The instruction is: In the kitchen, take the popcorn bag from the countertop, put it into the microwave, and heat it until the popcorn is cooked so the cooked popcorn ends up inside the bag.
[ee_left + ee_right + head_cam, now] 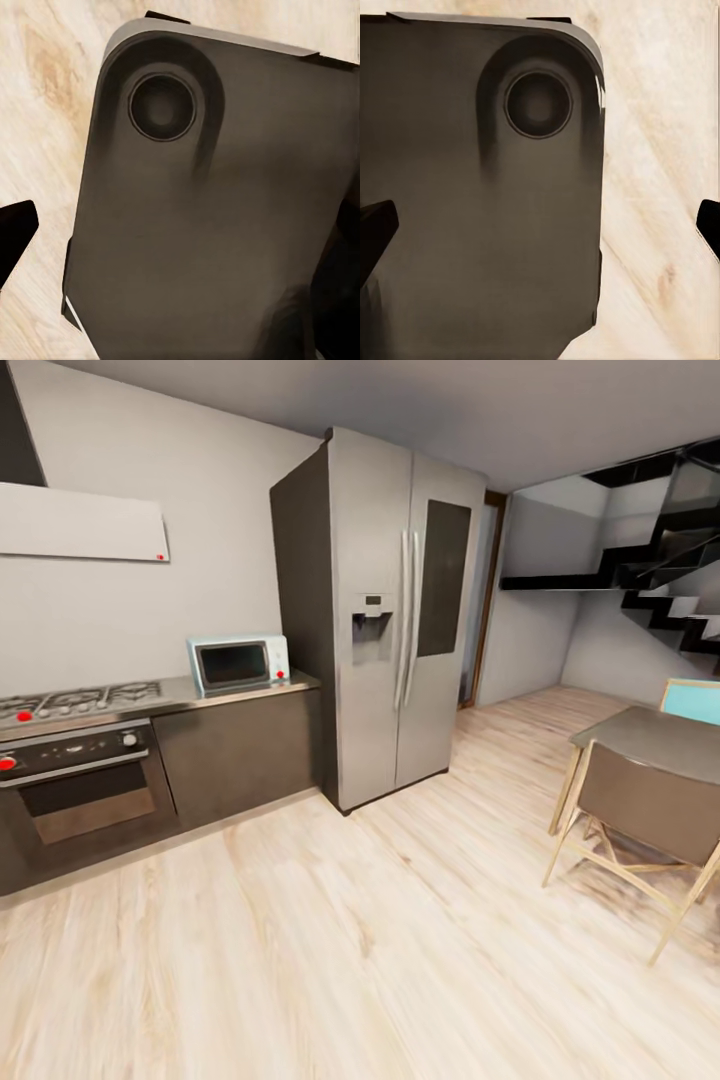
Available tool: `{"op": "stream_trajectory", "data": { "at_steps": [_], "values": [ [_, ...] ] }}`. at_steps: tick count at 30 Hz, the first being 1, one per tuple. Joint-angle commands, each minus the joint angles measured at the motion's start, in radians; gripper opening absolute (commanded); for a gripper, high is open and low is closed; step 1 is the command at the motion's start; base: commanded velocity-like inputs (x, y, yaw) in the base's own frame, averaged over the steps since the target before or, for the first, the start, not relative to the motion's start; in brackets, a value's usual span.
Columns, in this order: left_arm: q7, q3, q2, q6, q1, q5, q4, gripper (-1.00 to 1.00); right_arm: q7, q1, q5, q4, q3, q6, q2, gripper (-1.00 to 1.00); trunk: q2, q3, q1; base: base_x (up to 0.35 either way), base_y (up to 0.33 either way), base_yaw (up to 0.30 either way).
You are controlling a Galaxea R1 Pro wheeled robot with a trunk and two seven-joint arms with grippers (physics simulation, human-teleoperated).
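Robot in transit across kitchen, microwave [238, 664] door closed on desk [300, 685] beside fridge [385, 610]; popcorn bag unseen, finger state can't tell.

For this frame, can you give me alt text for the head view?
A mint-blue microwave with its door closed sits on a grey countertop between a steel gas hob and a tall steel fridge. Pale wood floor fills the foreground, and a table with chairs stands at right.
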Motion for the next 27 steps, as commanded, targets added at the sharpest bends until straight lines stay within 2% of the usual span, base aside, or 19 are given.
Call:
{"op": "stream_trajectory", "data": {
  "at_steps": [1,27],
  "values": [
    [0.001,0.002,0.0,-0.001,0.001,0.005,-0.002,1.0,-0.002,0.0,-0.001,0.0,0.0,-0.004,0.0,1.0,0.0,-0.001,0.001,0.324,0.0,0.0],
    [0.001,0.001,0.0,0.0,0.001,0.005,-0.002,1.0,0.0,0.0,0.008,0.002,0.005,-0.017,-0.002,1.0,0.0,-0.001,0.001,0.324,0.0,0.0]
  ]
}}
